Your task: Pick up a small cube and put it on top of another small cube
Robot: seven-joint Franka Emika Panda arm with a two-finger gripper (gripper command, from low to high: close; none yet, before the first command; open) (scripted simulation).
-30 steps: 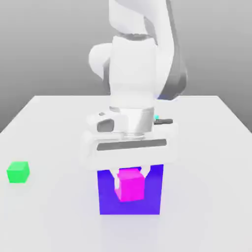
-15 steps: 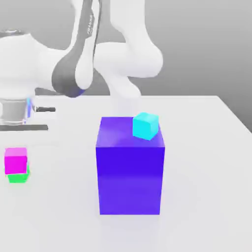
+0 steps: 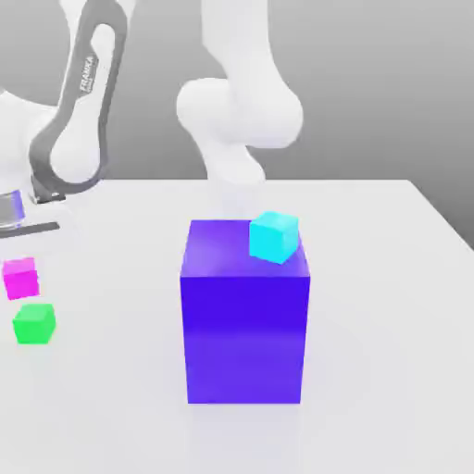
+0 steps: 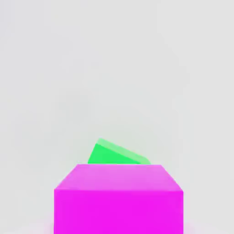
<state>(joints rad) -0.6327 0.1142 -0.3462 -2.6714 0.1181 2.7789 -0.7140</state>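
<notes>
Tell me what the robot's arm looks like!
The arm is glossy white with fat, rounded joints. One curved section has a dark grey band with small white "FRANKA" lettering. Near the exterior view's left edge sits a thin dark grey bar and a small blue-violet light.

Bright, even, shadowless light fills the scene. The white table (image 3: pixel 370 305) is nearly washed out, with a faint reflection under the blue block (image 3: pixel 245 324), whose top is slightly paler. The backdrop grades from grey to lighter. Edges look soft; colours flat.
</notes>
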